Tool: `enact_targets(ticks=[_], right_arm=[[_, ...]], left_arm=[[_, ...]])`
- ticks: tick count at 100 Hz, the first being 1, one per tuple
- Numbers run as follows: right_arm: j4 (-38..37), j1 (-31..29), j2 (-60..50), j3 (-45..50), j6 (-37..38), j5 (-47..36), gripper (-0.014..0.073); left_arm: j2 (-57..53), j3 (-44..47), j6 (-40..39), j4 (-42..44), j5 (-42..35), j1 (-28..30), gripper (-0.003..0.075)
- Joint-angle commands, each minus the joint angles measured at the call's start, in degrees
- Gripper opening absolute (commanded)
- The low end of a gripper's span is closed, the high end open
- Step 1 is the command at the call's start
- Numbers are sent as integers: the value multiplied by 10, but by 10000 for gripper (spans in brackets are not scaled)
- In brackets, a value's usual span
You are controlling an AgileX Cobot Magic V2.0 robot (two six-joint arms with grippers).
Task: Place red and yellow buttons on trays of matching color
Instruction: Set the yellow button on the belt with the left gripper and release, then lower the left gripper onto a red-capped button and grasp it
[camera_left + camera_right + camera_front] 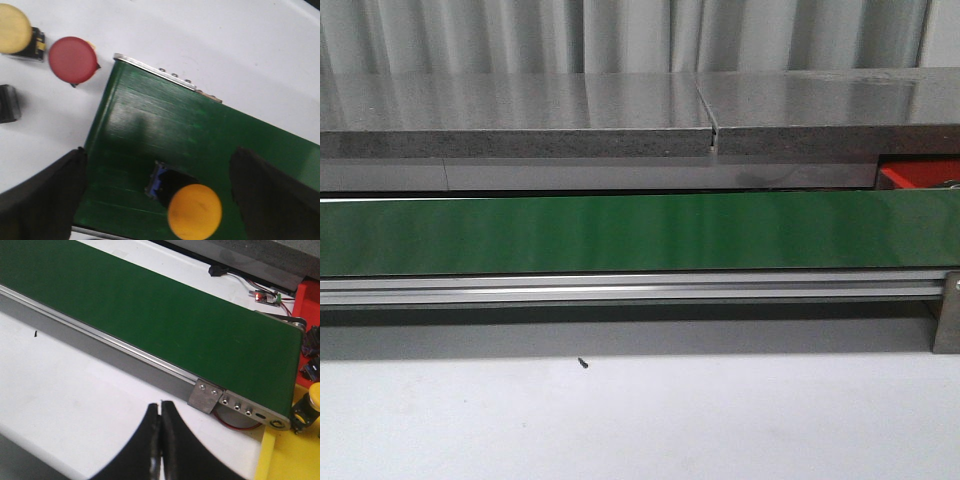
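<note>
Two black fingers [40, 200] of the left gripper [165, 200] are seen spread wide apart over the end of the green belt [200, 145], with nothing clamped between them. Between them, on the belt, an orange-yellow button [194, 211] is seen on a black and blue base. Farther off, on the white table [225, 45] just past the belt's end, a red button [73, 59] is seen, with a pale yellow button [14, 28] on a black base beside it and a dark block [9, 103] nearby, cut by the picture's edge.

In the right wrist view, the fingers of the right gripper [160, 450] are pressed together, empty, above the white table. Beyond them the belt's metal side rail [100, 345] and end bracket [205, 396] are seen. At the belt's end a yellow tray [287, 455] is partly seen, with a yellow-capped button [307, 407] on it. Behind it a red tray [307, 300] is partly seen, with dark items at its edge that cannot be made out.

In the front view, the belt is seen bare across the frame, a small dark speck [583, 363] lies on the table before it, and a corner of the red tray shows at far right behind the belt, under a grey shelf [520, 110].
</note>
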Motion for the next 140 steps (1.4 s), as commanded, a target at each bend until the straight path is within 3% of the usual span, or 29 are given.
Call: enact_targets(ticks=[1, 33, 63, 113, 127, 140], right_arm=[[3, -1, 0, -15, -5, -35, -114], [3, -1, 0, -15, -5, -35, -114], [3, -1, 0, -15, -5, -35, -114], [3, -1, 0, -15, -5, -35, -114], [3, -1, 0, -15, -5, -35, -114], [3, -1, 0, -15, -5, -35, -114]], left_arm=[[-31, -18, -3, -10, -20, 26, 568], [-17, -2, -3, 6, -22, 100, 567], [50, -2, -3, 23, -29, 103, 567], [118, -2, -13, 40, -109, 104, 564], [127, -2, -13, 40, -137, 104, 503], [133, -2, -13, 40, -139, 104, 393]])
